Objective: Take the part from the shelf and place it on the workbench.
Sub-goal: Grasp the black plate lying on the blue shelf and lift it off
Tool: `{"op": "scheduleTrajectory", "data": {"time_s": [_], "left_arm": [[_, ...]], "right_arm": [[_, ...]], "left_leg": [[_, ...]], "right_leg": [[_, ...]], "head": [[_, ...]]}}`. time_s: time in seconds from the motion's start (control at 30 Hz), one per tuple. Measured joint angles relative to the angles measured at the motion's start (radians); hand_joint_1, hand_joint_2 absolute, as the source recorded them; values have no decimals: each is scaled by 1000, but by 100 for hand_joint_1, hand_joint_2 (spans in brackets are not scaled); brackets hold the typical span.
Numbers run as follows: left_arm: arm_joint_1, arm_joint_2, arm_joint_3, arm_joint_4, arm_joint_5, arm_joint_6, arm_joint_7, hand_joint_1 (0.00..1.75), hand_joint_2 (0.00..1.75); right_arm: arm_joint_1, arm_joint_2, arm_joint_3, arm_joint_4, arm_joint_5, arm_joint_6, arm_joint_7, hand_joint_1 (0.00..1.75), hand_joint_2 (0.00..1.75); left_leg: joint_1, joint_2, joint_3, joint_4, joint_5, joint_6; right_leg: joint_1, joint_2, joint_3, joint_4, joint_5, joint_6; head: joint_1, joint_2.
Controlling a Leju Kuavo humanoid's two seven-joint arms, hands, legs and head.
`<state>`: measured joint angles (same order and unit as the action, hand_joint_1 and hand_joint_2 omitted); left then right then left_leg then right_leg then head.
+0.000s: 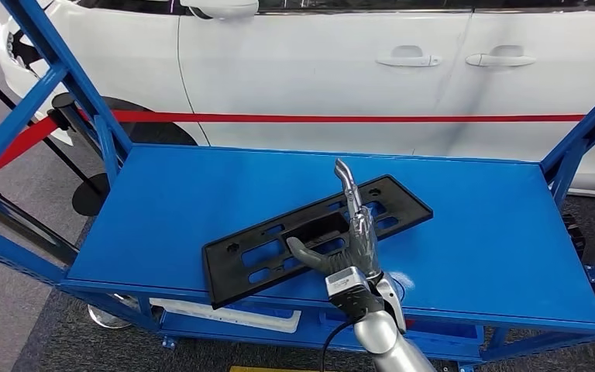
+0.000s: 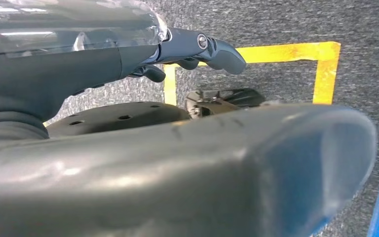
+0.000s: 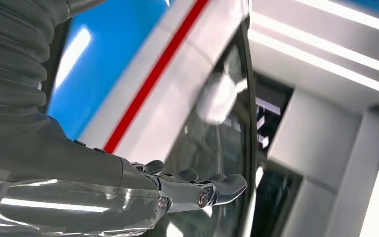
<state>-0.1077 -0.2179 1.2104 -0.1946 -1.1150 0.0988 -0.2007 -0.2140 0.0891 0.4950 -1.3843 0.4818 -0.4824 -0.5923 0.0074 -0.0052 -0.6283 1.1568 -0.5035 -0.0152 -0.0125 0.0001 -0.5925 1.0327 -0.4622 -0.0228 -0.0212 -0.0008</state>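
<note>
On the left, the left hand (image 2: pixel 197 49) hangs low over grey carpet and a yellow floor marking (image 2: pixel 286 52); its fingers are open, nearly straight, and hold nothing.

Further right, in the head view, the black part (image 1: pixel 279 240), a flat slotted plate, lies slantwise on the blue shelf (image 1: pixel 163 201), its near end close to the front edge and its far end running away to the right. The right hand (image 1: pixel 352 240) is raised over the plate's middle, fingers spread and pointing away from the robot, thumb out to the left, grasping nothing. Whether the palm touches the plate cannot be told.

Beyond the hand stands a white car (image 1: pixel 318 62) with a red barrier tape (image 1: pixel 341 118) before it.

The step in hand looks like the pick-up. To do it well, the hand should probably come down at the plate's middle, so the long piece balances, and close across an edge or through a slot. A flat plate gives little to pinch, so sliding it towards the front edge may help.
</note>
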Motion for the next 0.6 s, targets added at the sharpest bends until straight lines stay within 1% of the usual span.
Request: {"op": "scheduleTrajectory", "data": {"time_s": [0.03, 0.07, 0.1, 0.13, 0.2, 0.23, 0.27, 0.3, 0.33, 0.37, 0.4, 0.43, 0.47, 0.5, 0.53, 0.57, 0.6], "left_arm": [[-1, 1, 0, 0, 2, 0, -1, 0, 0], [-1, 1, 0, 0, 3, 0, -1, 0, 0], [-2, 2, 0, 0, 4, 0, -2, 0, 0], [-1, 2, 0, 0, 5, 1, -2, 0, 0], [1, 3, 0, 0, 7, 3, -3, 0, 0], [1, 4, 0, 0, 7, 3, -4, 0, 0], [1, 4, 0, 0, 8, 3, -6, 0, 0], [1, 4, 0, 0, 8, 3, -8, 0, 0], [1, 5, 0, 0, 8, 3, -11, 0, 0], [1, 6, 0, 0, 7, 3, -14, 0, 0], [2, 6, 0, 0, 6, 3, -16, 0, 0], [2, 6, 0, 0, 5, 2, -17, 0, 0], [2, 6, 0, 0, 5, 2, -17, 0, 0], [2, 7, 0, 0, 4, 2, -17, 0, 0], [2, 7, 0, 0, 4, 2, -17, 0, 0], [2, 8, 0, 0, 3, 2, -17, 0, 0], [2, 8, 0, 0, 3, 3, -17, 0, 0]], "right_arm": [[-5, -15, 8, 4, -18, 14, -3, 0, 175], [-9, -27, 14, 9, -31, 25, -6, 0, 175], [-13, -38, 20, 12, -41, 35, -7, 0, 175], [-15, -49, 25, 16, -51, 45, -7, 0, 175], [-20, -70, 31, 23, -62, 61, -7, 0, 175], [-24, -81, 33, 27, -65, 67, -7, 0, 175], [-28, -90, 35, 30, -66, 71, -7, 0, 175], [-31, -100, 38, 34, -67, 73, -7, 0, 175], [-33, -109, 40, 38, -64, 74, -7, 0, 175], [-33, -116, 43, 43, -57, 73, -6, 0, 175], [-34, -124, 45, 48, -46, 69, -5, 0, 175], [-35, -130, 48, 53, -31, 62, -4, 0, 175], [-38, -135, 50, 57, -14, 51, -3, 0, 175], [-42, -140, 52, 61, 5, 37, -2, 0, 175], [-47, -144, 55, 65, 23, 24, 0, 0, 175], [-53, -148, 57, 69, 41, 10, 4, 0, 175], [-57, -152, 59, 74, 59, -2, 9, 0, 175]], "left_leg": [[-2, 0, 29, -65, 26, 5], [-4, 0, 50, -111, 40, 11], [-6, 0, 59, -133, 42, 15], [-9, -1, 61, -137, 40, 19], [-5, -2, 65, -147, 45, 30], [-3, -1, 67, -153, 49, 37], [-1, -1, 70, -159, 52, 42], [-2, 0, 71, -160, 53, 45], [-2, 1, 71, -160, 53, 47], [-3, 1, 70, -159, 52, 48], [-3, 0, 71, -159, 52, 49], [-3, 0, 71, -157, 50, 48], [-2, -1, 72, -154, 48, 47], [-1, -1, 72, -150, 44, 43], [-3, -2, 71, -143, 39, 38], [-4, -2, 69, -138, 35, 33], [-6, -2, 67, -134, 32, 27]], "right_leg": [[1, 1, 0, 1, -1, 3], [3, 1, -1, 1, 0, 6], [3, 1, -3, 1, 0, 11], [4, 1, -3, 0, 1, 17], [3, 1, -3, 2, -2, 29], [3, 1, -8, 18, -15, 35], [2, 1, -24, 53, -38, 39], [0, 1, -49, 107, -68, 41], [0, 1, -81, 173, -99, 43], [-1, 1, -110, 230, -119, 45], [-3, 1, -126, 261, -121, 47], [-4, 0, -127, 257, -106, 48], [-7, 0, -106, 213, -73, 49], [-9, 0, -75, 145, -39, 49], [-9, 0, -46, 85, -17, 48], [-10, 1, -24, 39, -3, 45], [-8, 2, -15, 18, -1, 40]], "head": [[0, 0], [0, 0], [1, 0], [1, 0], [2, 0], [2, 0], [2, 0], [3, 0], [3, 0], [3, 0], [3, 0], [3, 0], [3, 0], [3, 0], [3, 0], [2, 0], [2, 0]]}}
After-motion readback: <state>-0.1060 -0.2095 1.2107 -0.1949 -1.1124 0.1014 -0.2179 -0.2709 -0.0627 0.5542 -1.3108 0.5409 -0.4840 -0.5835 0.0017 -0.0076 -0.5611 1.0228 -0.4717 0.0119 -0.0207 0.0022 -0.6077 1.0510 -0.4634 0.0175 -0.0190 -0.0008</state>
